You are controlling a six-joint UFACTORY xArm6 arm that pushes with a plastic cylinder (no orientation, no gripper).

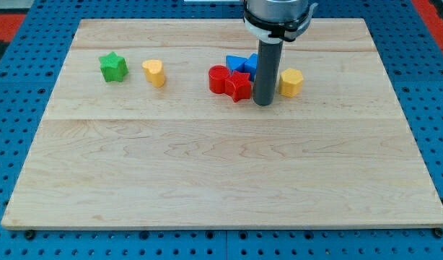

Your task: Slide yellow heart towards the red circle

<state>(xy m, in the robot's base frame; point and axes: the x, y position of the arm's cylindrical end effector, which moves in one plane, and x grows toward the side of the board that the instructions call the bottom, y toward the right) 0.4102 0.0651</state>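
The yellow heart (155, 72) is not yet moved toward the red circle (218, 78); my tip (262, 103) is parked beyond it. No claw is fitted.

No legible text, label, brand, number or sign appears anywhere in the camera view: none on the coloured blocks, none on the wooden desk (221, 166), and none on the dark rod or the grey housing above it.
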